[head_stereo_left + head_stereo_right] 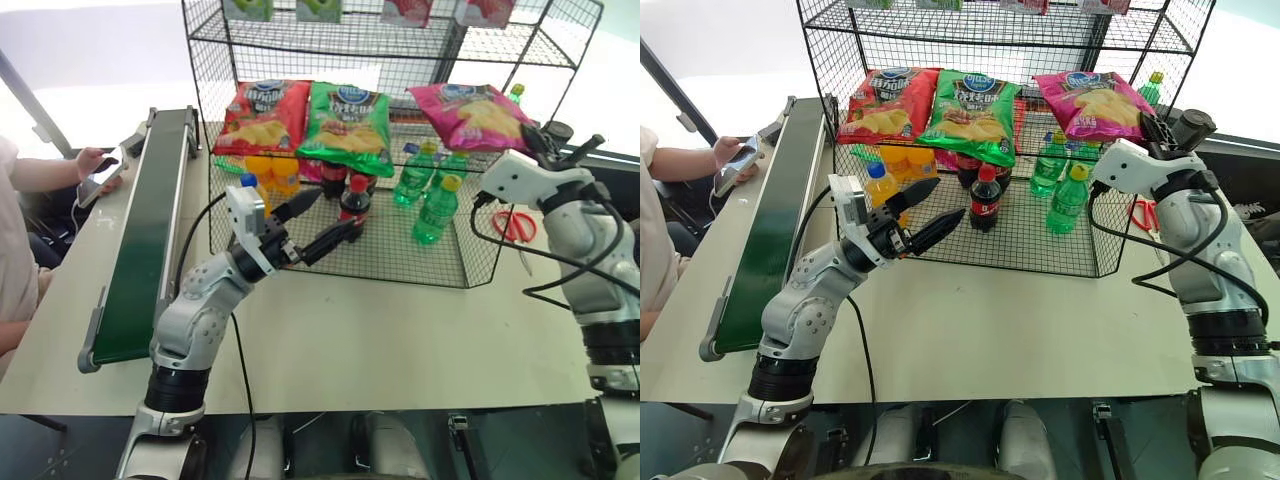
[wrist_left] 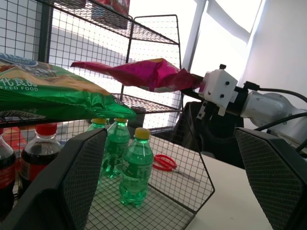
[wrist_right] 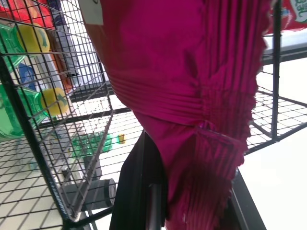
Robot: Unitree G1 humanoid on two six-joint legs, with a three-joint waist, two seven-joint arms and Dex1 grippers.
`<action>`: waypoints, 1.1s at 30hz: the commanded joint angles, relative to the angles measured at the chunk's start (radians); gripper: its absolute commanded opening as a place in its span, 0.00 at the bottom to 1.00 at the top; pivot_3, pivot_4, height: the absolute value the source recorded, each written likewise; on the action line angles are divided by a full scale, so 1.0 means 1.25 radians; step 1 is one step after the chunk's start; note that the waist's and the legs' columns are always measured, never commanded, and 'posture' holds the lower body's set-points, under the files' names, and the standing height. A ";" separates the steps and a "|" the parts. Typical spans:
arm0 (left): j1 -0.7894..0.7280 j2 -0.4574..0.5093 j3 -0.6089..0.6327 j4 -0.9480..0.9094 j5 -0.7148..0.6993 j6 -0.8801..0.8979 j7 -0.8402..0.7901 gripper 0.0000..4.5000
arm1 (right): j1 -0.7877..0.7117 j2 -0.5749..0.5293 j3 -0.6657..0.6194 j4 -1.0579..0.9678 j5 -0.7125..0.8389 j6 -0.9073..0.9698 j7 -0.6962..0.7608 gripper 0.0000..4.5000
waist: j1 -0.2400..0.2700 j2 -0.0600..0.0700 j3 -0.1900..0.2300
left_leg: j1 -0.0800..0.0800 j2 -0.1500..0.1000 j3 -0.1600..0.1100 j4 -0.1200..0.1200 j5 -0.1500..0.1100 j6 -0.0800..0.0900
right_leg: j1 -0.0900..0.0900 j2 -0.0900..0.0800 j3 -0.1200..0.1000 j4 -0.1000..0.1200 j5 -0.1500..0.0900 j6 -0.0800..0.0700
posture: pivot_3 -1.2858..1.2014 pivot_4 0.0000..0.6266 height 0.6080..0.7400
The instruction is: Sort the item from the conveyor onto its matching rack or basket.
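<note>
The pink bag [image 1: 470,113] is held up above the rack's [image 1: 566,30] middle shelf at its right end, beside the green bag [image 1: 348,125], with the red bag [image 1: 264,114] further left on the same shelf. The right claw [image 1: 537,141] is clenched on the pink bag's crimped end seam, which sticks out past the shelf's right edge; from the right wrist view the seam is pinched between the fingers, the bag rising away from them into the rack. The left claw [image 1: 322,222] hangs released, fingers spread wide, in front of the rack's lower tier near the cola bottles [image 1: 355,208], well apart from the pink bag. Green bottles [image 1: 437,210] stand under the pink bag on the lower tier. The conveyor [image 1: 150,234] runs along the table's [image 1: 380,340] left edge, nothing on its belt. Red scissors [image 1: 514,225] lie on the table just right of the rack, below the right claw.
</note>
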State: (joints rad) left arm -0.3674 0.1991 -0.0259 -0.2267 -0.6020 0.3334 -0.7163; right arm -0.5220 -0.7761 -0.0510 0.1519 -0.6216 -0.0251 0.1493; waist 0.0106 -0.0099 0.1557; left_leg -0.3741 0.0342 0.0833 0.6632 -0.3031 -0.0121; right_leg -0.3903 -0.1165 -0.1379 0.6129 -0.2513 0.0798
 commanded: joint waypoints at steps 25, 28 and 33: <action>0.000 0.002 -0.028 -0.010 0.055 -0.040 -0.002 1.00 | -0.084 0.044 -0.081 -0.021 0.413 0.066 0.211 0.99 | -0.002 0.000 0.000 | 0.000 0.000 0.000 0.000 0.000 0.000 | 0.000 0.000 0.000 0.000 0.000 0.000 | 0.52 0.24 1.00; 0.004 0.004 -0.033 -0.010 0.062 -0.043 -0.003 1.00 | -0.071 0.064 -0.086 -0.034 0.462 0.077 0.240 0.99 | 0.000 0.000 0.000 | 0.000 0.001 0.000 0.000 0.000 0.000 | 0.000 0.000 0.000 0.000 0.000 0.000 | 0.52 0.24 1.00; 0.008 0.007 -0.038 -0.009 0.074 -0.048 -0.005 1.00 | -0.056 0.092 -0.099 -0.057 0.522 0.094 0.252 0.99 | 0.001 0.000 0.000 | 0.000 0.001 0.000 0.000 0.000 0.001 | 0.000 0.000 0.000 0.000 0.000 0.000 | 0.52 0.24 1.00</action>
State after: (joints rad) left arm -0.3559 0.2093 -0.0658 -0.2246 -0.5116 0.2943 -0.7179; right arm -0.5863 -0.6616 -0.1357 0.1288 -0.0062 0.0997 0.4602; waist 0.0116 -0.0099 0.1558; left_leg -0.3743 0.0357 0.0828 0.6633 -0.3037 -0.0108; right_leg -0.3900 -0.1169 -0.1385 0.6131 -0.2511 0.0796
